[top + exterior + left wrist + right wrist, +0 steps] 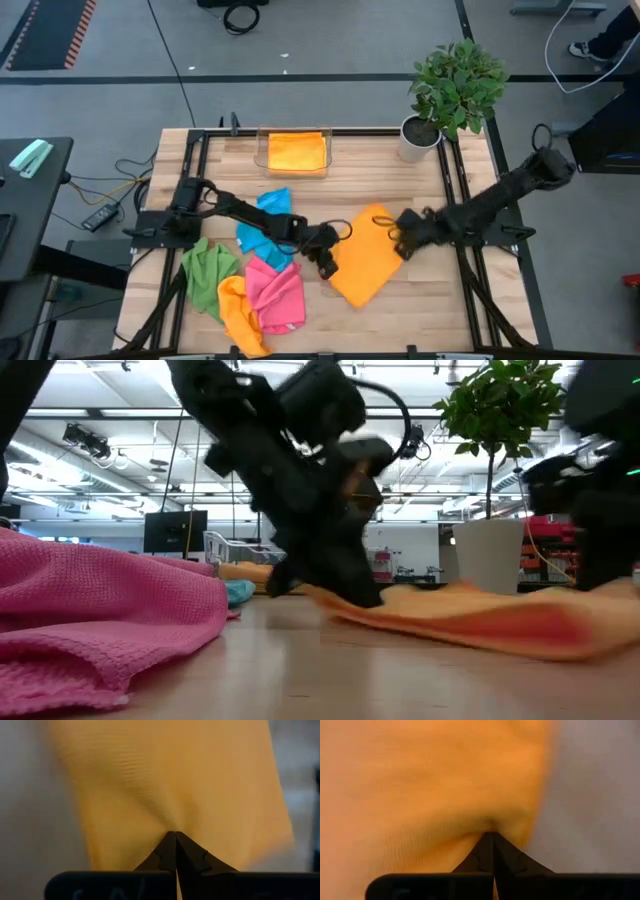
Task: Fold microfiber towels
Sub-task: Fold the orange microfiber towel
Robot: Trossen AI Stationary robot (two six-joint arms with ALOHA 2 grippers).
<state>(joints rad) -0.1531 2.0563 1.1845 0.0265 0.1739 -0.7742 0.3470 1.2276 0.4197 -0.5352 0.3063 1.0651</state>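
An orange towel [368, 262] is spread near the table's [420, 300] middle, lying as a skewed rectangle. It is gripped at two edges.

Left arm: stretched low from the left rail toward the centre, elbow passed over the blue towel [262, 225]. The left gripper [327, 264] is set at the orange towel's left edge. In the left wrist view the fingers [169, 851] are seen pinched together on the cloth [170, 780], with creases fanning from the tips.

Right arm: reached in from the right rail, angled down toward the centre. The right gripper [398, 235] is placed at the towel's upper right edge. In the right wrist view the fingers [492, 852] are closed on a puckered fold of the orange cloth [430, 785].

From the low view, the left gripper [365, 598] is seen tilted steeply, tips down at the cloth's [480, 618] edge on the tabletop.

Other towels: a green one [207, 268], a pink one [277, 291] and a second orange one [240, 315] are heaped at the front left. A folded orange towel [297, 152] is held in the clear tray [264, 160] at the back. A potted plant [450, 95] is stood at the back right corner.
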